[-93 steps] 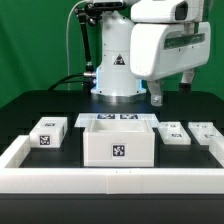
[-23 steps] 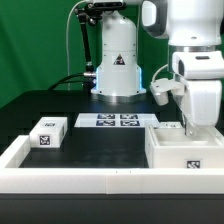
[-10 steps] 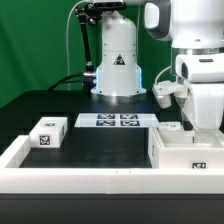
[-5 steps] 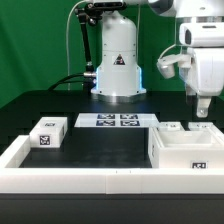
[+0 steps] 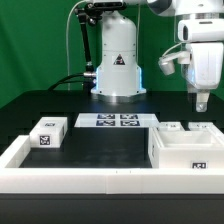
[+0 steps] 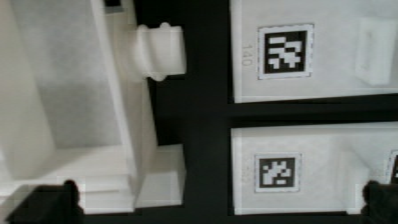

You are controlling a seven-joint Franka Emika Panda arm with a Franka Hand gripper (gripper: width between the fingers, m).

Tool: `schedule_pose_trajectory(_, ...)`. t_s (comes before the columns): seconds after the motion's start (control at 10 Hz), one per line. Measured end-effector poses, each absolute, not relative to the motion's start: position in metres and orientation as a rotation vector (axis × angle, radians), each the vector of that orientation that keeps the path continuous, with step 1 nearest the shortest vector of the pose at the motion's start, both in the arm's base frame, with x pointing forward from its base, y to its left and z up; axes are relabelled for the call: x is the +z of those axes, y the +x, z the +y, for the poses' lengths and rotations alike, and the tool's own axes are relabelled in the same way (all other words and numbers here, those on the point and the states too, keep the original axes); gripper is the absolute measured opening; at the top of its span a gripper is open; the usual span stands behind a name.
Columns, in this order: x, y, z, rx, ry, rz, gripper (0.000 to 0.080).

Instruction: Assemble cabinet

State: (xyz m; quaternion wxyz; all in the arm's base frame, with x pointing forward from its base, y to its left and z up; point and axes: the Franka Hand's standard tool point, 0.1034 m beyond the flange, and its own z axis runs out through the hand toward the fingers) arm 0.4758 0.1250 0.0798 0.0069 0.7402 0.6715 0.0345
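Observation:
The cabinet [image 5: 188, 150], a large white open box with a tag on its front, rests on the black table in the corner at the exterior view's right, against the white rail. My gripper [image 5: 201, 103] hangs well above its far side, open and empty. In the wrist view the gripper [image 6: 217, 200] has its dark fingertips [image 6: 47, 200] spread wide at the picture's edges. Below it are the cabinet's wall [image 6: 71, 110] with a round knob [image 6: 157, 50], and two flat tagged panels [image 6: 302, 50] [image 6: 294, 170].
Two small white panels [image 5: 172, 127] [image 5: 203, 127] lie just behind the cabinet. A small tagged white block [image 5: 46, 133] sits at the exterior view's left. The marker board [image 5: 117, 121] lies before the robot base. A white border rail [image 5: 100, 180] runs along the front.
The cabinet went from the table's middle to the right corner. In the last second my gripper let go of it and rose straight up; the cabinet stayed put.

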Motion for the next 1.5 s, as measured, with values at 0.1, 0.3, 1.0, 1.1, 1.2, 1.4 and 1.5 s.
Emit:
schedule_pose_trajectory(0.1,0.074,0.467,0.136,0.139,2.342,2.074,0.0797)
schedule_pose_trajectory(0.3,0.063,0.443,0.155,0.129,2.341,2.107,0.0797)
schedule_pose_trajectory(1.0,0.026,0.421,0.165,0.093,2.393,2.120,0.0797)
schedule_pose_trajectory(1.1,0.023,0.419,0.165,0.085,2.398,2.122,0.0797)
schedule_pose_trajectory(1.2,0.022,0.418,0.164,0.082,2.399,2.123,0.0797)
schedule_pose_trajectory(1.4,0.014,0.414,0.163,0.063,2.411,2.126,0.0698)
schedule_pose_trajectory(1.5,0.013,0.413,0.163,0.059,2.413,2.126,0.0516)
